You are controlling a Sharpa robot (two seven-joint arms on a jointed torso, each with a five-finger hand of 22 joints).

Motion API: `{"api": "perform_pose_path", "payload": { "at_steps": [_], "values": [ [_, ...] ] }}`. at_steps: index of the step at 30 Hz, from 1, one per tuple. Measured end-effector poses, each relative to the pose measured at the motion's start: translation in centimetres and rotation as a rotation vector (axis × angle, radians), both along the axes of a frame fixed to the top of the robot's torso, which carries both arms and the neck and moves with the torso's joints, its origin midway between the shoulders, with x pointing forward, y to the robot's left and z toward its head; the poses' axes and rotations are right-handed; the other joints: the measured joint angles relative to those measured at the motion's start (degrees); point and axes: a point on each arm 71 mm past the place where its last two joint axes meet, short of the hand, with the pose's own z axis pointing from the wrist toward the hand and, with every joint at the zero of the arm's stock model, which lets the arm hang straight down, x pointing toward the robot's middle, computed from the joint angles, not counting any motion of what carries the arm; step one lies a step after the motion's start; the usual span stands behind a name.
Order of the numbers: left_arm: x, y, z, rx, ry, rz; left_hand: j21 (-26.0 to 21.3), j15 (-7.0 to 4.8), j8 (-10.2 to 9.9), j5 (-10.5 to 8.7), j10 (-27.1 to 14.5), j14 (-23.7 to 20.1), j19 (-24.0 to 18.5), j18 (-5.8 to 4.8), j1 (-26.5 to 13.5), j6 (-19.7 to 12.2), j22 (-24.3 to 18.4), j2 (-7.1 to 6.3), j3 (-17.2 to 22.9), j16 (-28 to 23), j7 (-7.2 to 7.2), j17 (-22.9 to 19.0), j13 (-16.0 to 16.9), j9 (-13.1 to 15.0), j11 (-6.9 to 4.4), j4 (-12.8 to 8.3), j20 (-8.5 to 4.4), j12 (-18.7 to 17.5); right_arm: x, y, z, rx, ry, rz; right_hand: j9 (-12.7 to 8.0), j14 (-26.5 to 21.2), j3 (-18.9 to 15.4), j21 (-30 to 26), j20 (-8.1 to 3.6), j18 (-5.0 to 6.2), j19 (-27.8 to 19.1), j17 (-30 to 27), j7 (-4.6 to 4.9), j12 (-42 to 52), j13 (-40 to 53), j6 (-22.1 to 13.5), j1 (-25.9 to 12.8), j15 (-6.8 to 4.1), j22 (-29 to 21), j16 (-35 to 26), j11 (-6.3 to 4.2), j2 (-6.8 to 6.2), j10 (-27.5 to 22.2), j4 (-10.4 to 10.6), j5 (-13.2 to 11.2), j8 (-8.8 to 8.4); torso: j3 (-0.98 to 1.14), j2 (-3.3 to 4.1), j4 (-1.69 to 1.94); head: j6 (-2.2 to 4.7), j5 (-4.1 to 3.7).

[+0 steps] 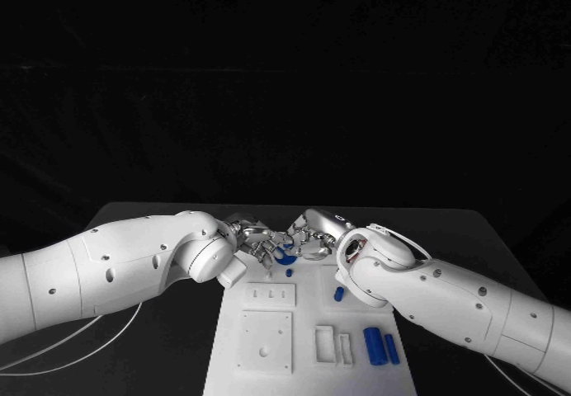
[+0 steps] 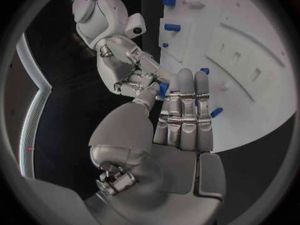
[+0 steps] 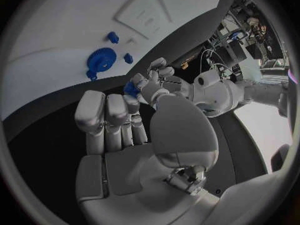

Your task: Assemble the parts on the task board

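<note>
Blue part [image 1: 282, 259] sits pinched between my two hands at the far end of the task board [image 1: 309, 379]. Left hand [image 1: 252, 235] and right hand [image 1: 312, 233] both hold it. I think I'm passing it over. Next my right hand must let go of it.

Head view taken from above, looking down at worktop [image 1: 143, 216]. Wrist views taken close behind each robot hand, facing task board [image 2: 250, 45]. Meeting hands at board's far end shared by all three.
</note>
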Motion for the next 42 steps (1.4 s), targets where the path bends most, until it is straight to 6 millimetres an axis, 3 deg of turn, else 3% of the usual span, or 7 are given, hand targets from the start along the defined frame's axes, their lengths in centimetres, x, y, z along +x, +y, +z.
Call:
{"api": "perform_pose_path", "payload": {
  "at_steps": [6,11,24,26,29,31,42],
  "values": [
    [0.0,0.0,-0.1,0.000,-0.002,0.006,3.35,-0.99,0.95,8.53,0.45,0.77,-0.19,-0.02,-1.73,0.81,2.41,-2.05,0.75,4.52,0.80,2.73,1.50,0.01,-0.92,-0.76,-1.04,5.73,0.0,0.0,0.0,0.000,0.001,0.002,0.01,0.00,-0.93,-0.56,0.00,0.00,0.00,-0.23,0.00,-0.53,-0.39,0.00,-0.14,0.00,0.00,-0.51,0.00,-0.14,0.00,0.24,0.43,-0.03,0.04,0.00,-0.03,-0.02,0.05],
    [0.1,0.1,-0.1,0.002,-0.008,0.016,5.75,-1.51,1.88,13.25,0.97,1.29,0.63,-0.49,-2.55,1.37,4.01,-3.47,1.03,7.73,1.06,4.51,2.65,0.95,-1.45,-1.34,-1.85,10.36,0.0,0.0,-0.1,0.002,0.001,0.003,0.06,0.00,-3.03,-1.38,0.00,0.00,0.00,-0.70,0.23,-1.64,-1.33,-0.74,-0.92,0.00,0.00,-1.27,0.07,-0.91,-0.52,0.92,3.52,-0.03,0.04,-0.01,-0.03,0.02,0.13],
    [0.1,0.2,0.0,0.012,-0.029,0.026,8.28,-2.02,1.20,13.84,1.37,1.82,0.23,-0.91,-3.67,1.84,6.22,-4.60,3.21,10.82,0.80,7.16,2.58,2.15,-1.85,-3.14,-2.67,15.11,-0.3,-1.7,-0.5,0.006,0.009,0.000,-0.03,-0.31,-9.94,-3.75,0.06,0.00,-0.06,-1.64,0.76,-3.63,-3.51,-4.08,-1.45,0.31,-0.01,-2.46,0.79,-2.64,-1.68,4.03,7.00,0.05,0.05,-0.04,0.09,0.12,0.49],
    [0.2,0.4,0.0,0.017,-0.034,0.031,9.41,-2.13,0.77,13.84,1.58,1.95,0.78,-1.07,-3.50,2.07,6.86,-4.93,3.22,12.55,0.58,8.04,3.33,2.15,-2.06,-3.13,-3.23,17.66,-0.6,-2.3,-0.6,0.005,0.013,-0.001,-0.04,-0.91,-15.50,-6.41,0.66,0.00,-0.66,-2.91,1.22,-6.21,-5.84,-6.64,-2.31,0.89,-0.01,-4.20,1.07,-3.50,-3.35,5.40,10.26,0.20,0.05,-0.06,0.05,0.08,0.62],
    [0.2,0.8,0.0,0.028,-0.043,0.038,10.98,-2.47,0.41,13.83,1.68,2.16,0.80,-1.32,-3.68,2.24,8.03,-5.21,3.22,15.26,0.40,9.51,4.31,2.15,-2.17,-3.13,-3.53,20.11,-0.9,-3.1,-0.6,0.005,0.019,-0.006,-0.24,-1.43,-24.75,-9.69,0.93,0.00,-0.93,-4.65,1.78,-8.99,-9.65,-11.31,0.05,1.00,-0.01,-5.82,1.53,-3.32,-4.68,9.18,11.33,0.20,0.05,-0.10,0.01,0.01,0.74],
    [0.1,1.1,0.0,0.038,-0.049,0.043,11.77,-2.63,0.22,13.83,1.69,2.00,0.63,-1.35,-3.67,2.29,8.62,-5.22,3.22,16.49,0.36,10.07,4.76,2.15,-2.18,-3.13,-3.70,21.23,-1.0,-3.8,-0.4,0.008,0.019,-0.013,-0.31,-1.56,-26.99,-10.44,1.00,0.00,-0.87,-5.06,1.90,-8.98,-10.54,-12.44,1.27,1.13,-0.01,-5.82,1.60,-3.74,-4.73,11.42,11.56,0.20,0.05,-0.13,-0.03,-0.01,0.80],
    [-0.8,3.1,-1.0,0.101,-0.046,0.056,15.66,-3.03,-0.45,13.77,1.91,1.99,0.01,-1.76,-3.42,2.48,11.90,-5.41,3.21,23.77,0.16,11.78,7.93,2.15,-2.53,-3.13,-4.31,27.80,-0.7,-8.1,1.1,0.056,0.025,-0.085,-0.34,-1.66,-28.37,-10.87,1.14,0.00,-0.72,-5.33,1.78,-8.26,-11.55,-12.17,2.43,1.23,-0.01,-5.55,1.60,-3.89,-5.12,13.51,12.88,0.20,0.18,-0.59,-0.31,-0.27,1.22]
  ]
}}
